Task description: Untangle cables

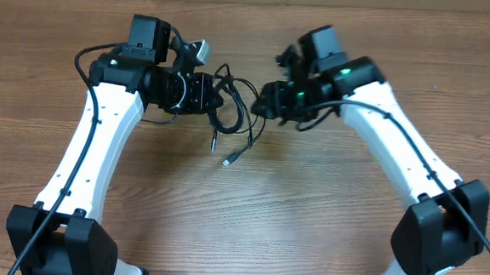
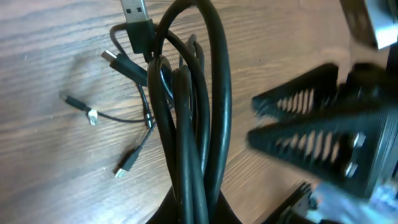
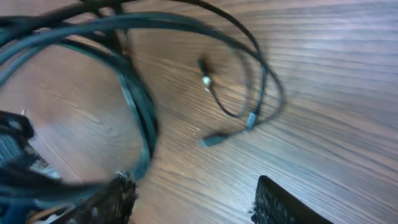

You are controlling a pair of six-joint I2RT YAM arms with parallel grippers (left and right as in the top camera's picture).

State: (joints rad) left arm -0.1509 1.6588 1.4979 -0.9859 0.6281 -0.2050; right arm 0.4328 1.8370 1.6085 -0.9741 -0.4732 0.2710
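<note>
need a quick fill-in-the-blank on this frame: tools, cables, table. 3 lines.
1. The left tool is ___ on the cables.
2. The right tool is ___, its jaws set well apart.
3. The table has a ___-grain top.
Missing words: shut; open; wood.

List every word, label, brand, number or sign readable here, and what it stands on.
None: no legible text in any view.
The plug on the cables shows no readable marking.
The green lights are lamps, not signs.
</note>
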